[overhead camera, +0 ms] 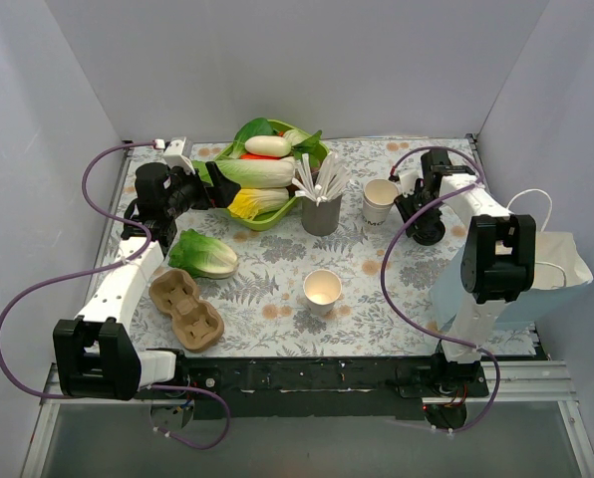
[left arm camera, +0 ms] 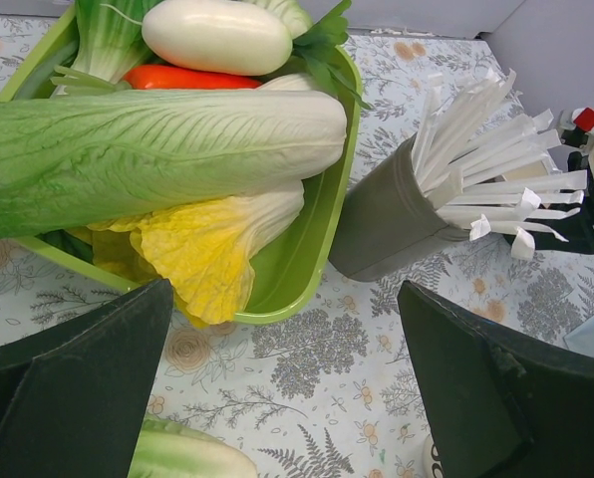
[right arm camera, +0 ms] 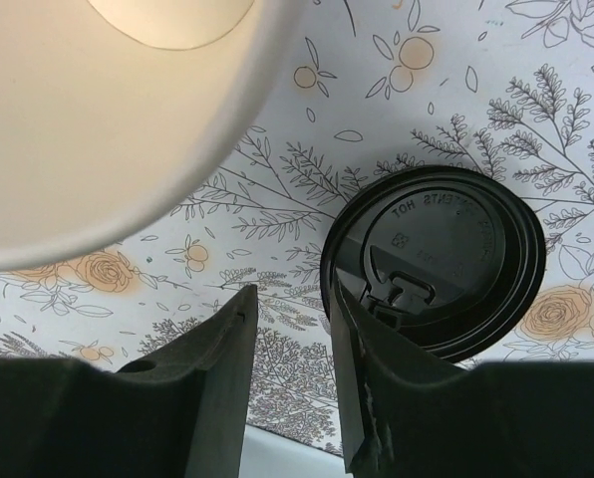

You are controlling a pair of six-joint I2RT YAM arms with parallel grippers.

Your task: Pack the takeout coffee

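You're early on, I judge: the paper cup [overhead camera: 380, 199] stands lidless toward the surface's far right corner, its black lid [right arm camera: 437, 261] flat just beside it, your right gripper [right arm camera: 292, 294] parted and empty there (left gripper [left arm camera: 285, 294] gaping, idle), packing all undone.

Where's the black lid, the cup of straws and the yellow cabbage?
Round black plastic lid [right arm camera: 446, 244]: right wrist view, middle of its top.
Grey metal cup of white straws [left arm camera: 382, 224]: left wrist view, on its side wall.
Yellow leafy cabbage [left arm camera: 212, 254]: left wrist view, on its frilly leaf.
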